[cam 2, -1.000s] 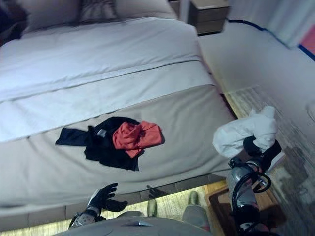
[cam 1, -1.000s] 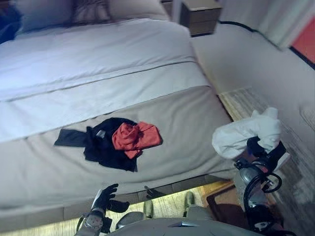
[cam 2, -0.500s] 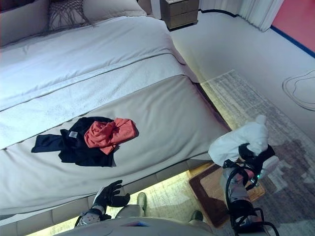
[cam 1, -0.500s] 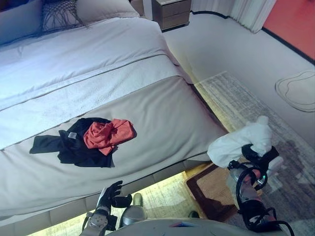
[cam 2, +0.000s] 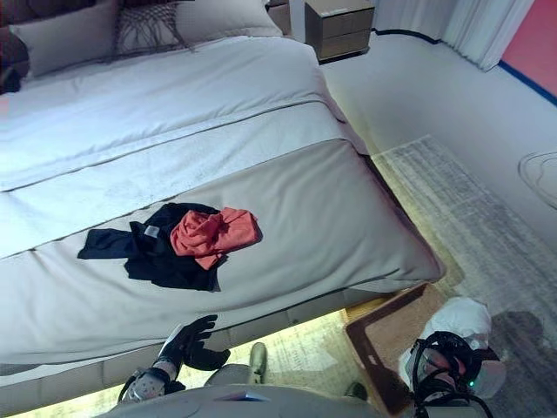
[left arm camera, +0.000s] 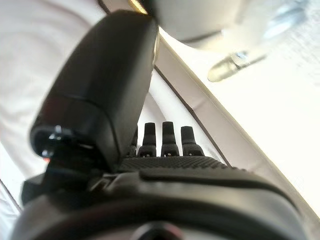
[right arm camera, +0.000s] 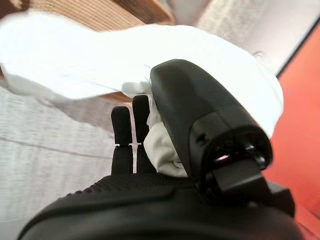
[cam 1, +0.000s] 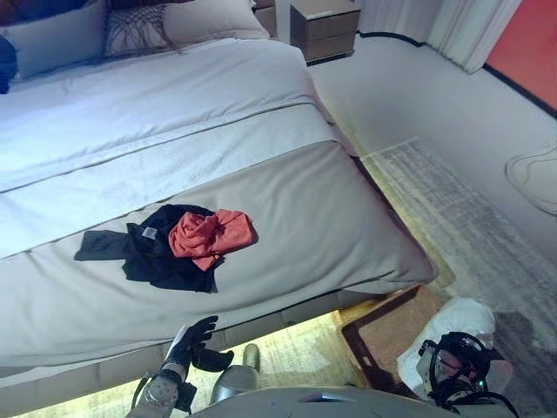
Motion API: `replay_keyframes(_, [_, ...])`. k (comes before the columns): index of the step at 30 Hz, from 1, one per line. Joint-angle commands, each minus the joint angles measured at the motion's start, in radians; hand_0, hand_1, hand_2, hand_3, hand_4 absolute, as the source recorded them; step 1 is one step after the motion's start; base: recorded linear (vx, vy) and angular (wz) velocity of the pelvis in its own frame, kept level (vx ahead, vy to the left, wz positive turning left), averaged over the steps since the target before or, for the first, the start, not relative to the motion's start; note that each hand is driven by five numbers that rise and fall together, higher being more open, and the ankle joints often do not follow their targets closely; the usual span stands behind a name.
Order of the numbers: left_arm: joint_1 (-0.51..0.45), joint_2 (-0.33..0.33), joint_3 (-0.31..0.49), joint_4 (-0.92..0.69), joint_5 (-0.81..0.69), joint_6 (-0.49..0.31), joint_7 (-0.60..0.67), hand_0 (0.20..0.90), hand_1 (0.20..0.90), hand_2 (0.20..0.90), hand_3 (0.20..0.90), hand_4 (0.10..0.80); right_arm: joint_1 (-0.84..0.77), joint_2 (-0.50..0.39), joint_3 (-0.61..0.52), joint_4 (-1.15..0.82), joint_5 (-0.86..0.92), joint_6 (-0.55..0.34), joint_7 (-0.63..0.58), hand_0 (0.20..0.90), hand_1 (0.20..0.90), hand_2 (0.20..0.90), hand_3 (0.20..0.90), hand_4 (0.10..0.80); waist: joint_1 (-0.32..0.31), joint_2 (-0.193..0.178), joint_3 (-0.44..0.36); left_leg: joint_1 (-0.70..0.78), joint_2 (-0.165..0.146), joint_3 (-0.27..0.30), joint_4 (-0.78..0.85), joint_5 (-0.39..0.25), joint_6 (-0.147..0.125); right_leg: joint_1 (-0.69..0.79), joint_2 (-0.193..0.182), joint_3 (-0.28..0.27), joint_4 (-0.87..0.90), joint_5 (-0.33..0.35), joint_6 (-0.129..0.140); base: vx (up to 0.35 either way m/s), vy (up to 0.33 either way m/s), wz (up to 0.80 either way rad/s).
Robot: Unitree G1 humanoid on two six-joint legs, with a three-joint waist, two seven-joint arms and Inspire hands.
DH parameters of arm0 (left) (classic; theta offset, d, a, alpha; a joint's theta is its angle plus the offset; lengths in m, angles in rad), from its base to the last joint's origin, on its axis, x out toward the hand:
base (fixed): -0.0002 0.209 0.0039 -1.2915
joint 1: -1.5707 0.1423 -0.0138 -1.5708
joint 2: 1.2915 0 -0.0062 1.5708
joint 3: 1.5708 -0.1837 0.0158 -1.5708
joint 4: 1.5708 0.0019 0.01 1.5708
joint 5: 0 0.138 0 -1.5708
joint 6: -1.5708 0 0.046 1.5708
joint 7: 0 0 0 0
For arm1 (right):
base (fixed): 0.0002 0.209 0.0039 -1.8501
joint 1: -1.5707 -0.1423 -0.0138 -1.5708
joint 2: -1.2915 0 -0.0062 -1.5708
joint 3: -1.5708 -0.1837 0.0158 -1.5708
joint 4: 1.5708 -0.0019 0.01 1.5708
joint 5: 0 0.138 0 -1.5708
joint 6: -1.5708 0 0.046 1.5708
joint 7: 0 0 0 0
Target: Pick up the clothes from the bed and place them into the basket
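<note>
A black garment [cam 1: 148, 252] with a red garment [cam 1: 211, 235] on top lies on the grey bed cover [cam 1: 313, 226]. My right hand [cam 1: 459, 373] is low beside the bed's foot corner, thumb and fingers [right arm camera: 131, 131] pinching a white garment [cam 1: 454, 324], which also shows in the right wrist view [right arm camera: 75, 65]. The garment hangs at the edge of a brown basket [cam 1: 383, 335] on the floor. My left hand [cam 1: 193, 341] is open and empty below the bed's front edge; its straight fingers [left arm camera: 165, 140] show in the left wrist view.
Pillows [cam 1: 139, 30] lie at the bed's head. A nightstand [cam 1: 324, 26] stands at the far right of the bed. A grey rug [cam 1: 461, 235] covers the floor to the right, with curtains [cam 1: 452, 26] beyond.
My right hand has dropped with the white garment from bed height down to the basket. The camera has shifted, so the whole scene has moved. The left hand has moved sideways.
</note>
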Motion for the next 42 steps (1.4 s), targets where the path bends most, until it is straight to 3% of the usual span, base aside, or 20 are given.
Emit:
replay_keyframes(1, [-0.115,0.029,-0.081,-0.049,-0.074,-0.093,0.001,0.9,0.9,0.9,0.9,0.8,-0.206,-0.185,-0.023,0.028,0.011,-0.057,-0.026,0.3,0.3,0.3,0.2,0.1,0.02,0.049,0.097,-0.164,-0.073,-0.1,0.029,0.022,0.008,-0.1,-0.009,-0.004,0.085,-0.009,-0.038,-0.305,0.125,0.02])
replay_keyframes(4, [-0.136,0.02,-0.104,-0.075,-0.109,-0.112,0.022,0.9,0.9,0.9,0.9,0.8,-0.308,-0.26,-0.009,0.067,0.013,-0.037,-0.021,0.3,0.3,0.3,0.2,0.1,0.009,0.112,0.17,-0.23,-0.094,-0.106,0.065,0.035,0.003,-0.176,-0.033,-0.001,0.126,-0.012,-0.047,-0.248,0.09,0.03])
replay_keyframes(10, [-0.119,0.027,-0.134,-0.158,-0.148,-0.151,0.05,0.9,0.9,0.9,0.9,0.8,-0.45,-0.388,0.024,0.118,-0.002,-0.002,0.028,0.3,0.3,0.3,0.2,0.1,-0.013,0.199,0.271,-0.34,-0.119,-0.088,0.152,0.022,0.012,-0.346,-0.065,0.031,0.249,-0.03,-0.057,-0.145,0.06,-0.05])
replay_keyframes(19, [-0.134,0.054,-0.144,-0.243,-0.194,-0.152,0.079,0.9,0.9,0.9,0.9,0.8,-0.567,-0.454,0.061,0.151,-0.017,0.113,0.048,0.3,0.3,0.3,0.2,0.1,-0.033,0.244,0.344,-0.449,-0.128,-0.053,0.243,0.005,0.032,-0.528,-0.076,0.072,0.401,-0.07,-0.072,-0.076,0.012,-0.09])
replay_keyframes(20, [-0.134,0.055,-0.144,-0.251,-0.202,-0.15,0.079,0.9,0.9,0.9,0.9,0.8,-0.574,-0.465,0.062,0.161,-0.008,0.135,0.075,0.533,0.533,0.533,0.472,0.372,-0.035,0.248,0.349,-0.46,-0.128,-0.05,0.253,0.002,0.035,-0.544,-0.079,0.075,0.415,-0.073,-0.072,-0.069,-0.001,0.0])
replay_keyframes(21, [-0.135,0.059,-0.144,-0.255,-0.213,-0.15,0.078,0.9,0.9,0.9,0.9,0.8,-0.58,-0.473,0.06,0.167,-0.003,0.141,0.082,0.9,0.9,0.9,0.9,0.8,-0.035,0.25,0.353,-0.469,-0.13,-0.047,0.263,0.0,0.037,-0.558,-0.079,0.078,0.427,-0.076,-0.075,-0.05,-0.004,0.08])
replay_keyframes(32, [-0.121,0.064,-0.134,-0.268,-0.237,-0.144,0.056,0.9,0.9,0.9,0.9,0.8,-0.602,-0.525,0.027,0.202,0.018,0.138,0.085,0.9,0.9,0.9,0.9,0.8,-0.037,0.256,0.353,-0.442,-0.128,-0.048,0.259,-0.006,0.031,-0.539,-0.074,0.078,0.424,-0.076,-0.072,-0.007,-0.006,0.02])
replay_keyframes(42, [-0.125,0.066,-0.127,-0.242,-0.253,-0.135,0.035,0.9,0.9,0.9,0.9,0.8,-0.513,-0.462,0.011,0.186,0.013,0.1,0.155,0.9,0.9,0.9,0.9,0.8,-0.045,0.205,0.311,-0.334,-0.099,-0.053,0.167,0.004,0.014,-0.435,-0.046,0.062,0.332,-0.052,-0.066,0.019,-0.016,-0.03])
